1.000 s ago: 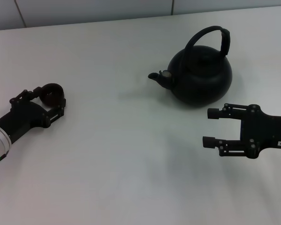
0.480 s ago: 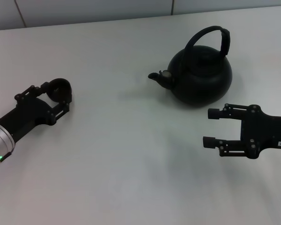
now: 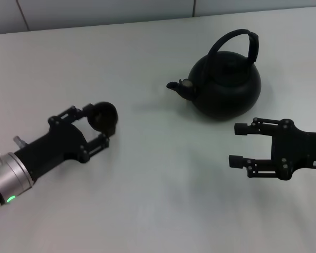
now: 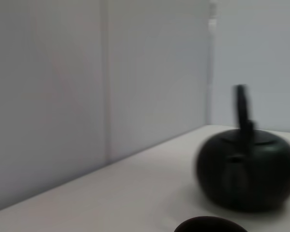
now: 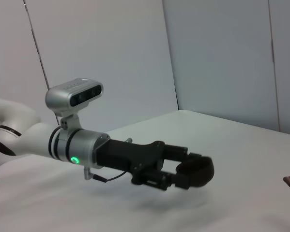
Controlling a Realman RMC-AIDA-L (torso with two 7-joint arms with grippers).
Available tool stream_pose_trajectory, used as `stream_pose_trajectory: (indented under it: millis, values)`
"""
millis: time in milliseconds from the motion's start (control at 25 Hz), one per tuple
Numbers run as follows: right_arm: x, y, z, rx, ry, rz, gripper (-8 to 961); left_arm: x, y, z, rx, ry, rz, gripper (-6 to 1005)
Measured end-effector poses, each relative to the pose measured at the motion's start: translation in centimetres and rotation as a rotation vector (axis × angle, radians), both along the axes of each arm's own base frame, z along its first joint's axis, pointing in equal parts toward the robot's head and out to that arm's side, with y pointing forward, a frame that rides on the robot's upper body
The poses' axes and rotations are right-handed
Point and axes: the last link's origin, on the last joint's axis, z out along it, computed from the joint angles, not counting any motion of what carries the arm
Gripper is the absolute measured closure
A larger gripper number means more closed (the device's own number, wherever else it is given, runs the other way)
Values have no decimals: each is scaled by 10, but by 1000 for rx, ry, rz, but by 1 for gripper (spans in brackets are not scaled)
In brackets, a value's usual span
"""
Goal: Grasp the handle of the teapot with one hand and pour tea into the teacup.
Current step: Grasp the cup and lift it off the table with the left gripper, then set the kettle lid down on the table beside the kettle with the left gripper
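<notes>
Head view: The teapot (image 3: 225,87) stands upright on the white surface (image 3: 158,174), far and right of centre. Its short spout (image 3: 177,86) points toward the robot's left. The arched handle (image 3: 236,45) runs over the lid along the same left-right line as the spout. The left hand (image 3: 100,125) lies left of centre, well apart from the teapot. Its fingers are closed around the teacup (image 3: 103,116), which sits between the fingertips with its open mouth turned to the camera. The right hand (image 3: 237,144) hovers just near of the teapot's body, not touching it. Its two fingers (image 3: 247,126) are spread wide with nothing between them and point toward the robot's left.

Left wrist view: The teapot (image 4: 246,169) appears from the side, with the handle (image 4: 242,108) edge-on as a narrow upright bar. The dark rim of the teacup (image 4: 210,224) shows at the frame edge. This arm's own fingers are not visible.

Right wrist view: The left hand (image 5: 190,171) appears from the side, held clear above the surface (image 5: 135,212). The teacup (image 5: 197,170) is clamped at the fingertips. A camera module (image 5: 74,95) sits atop the silver wrist, and a green ring light (image 5: 75,160) is lit on it.
</notes>
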Motion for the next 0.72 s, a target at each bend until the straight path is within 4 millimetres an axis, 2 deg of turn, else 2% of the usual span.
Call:
stream_pose_trajectory:
  millis: [400,720]
  values:
    - [-1,2,0,0,-7,8,194,4,-24,-12,-122,22,-103,317]
    - [-1,5,-2,2,-22,7,194,3,-29,-14,-140,22,-115,314]
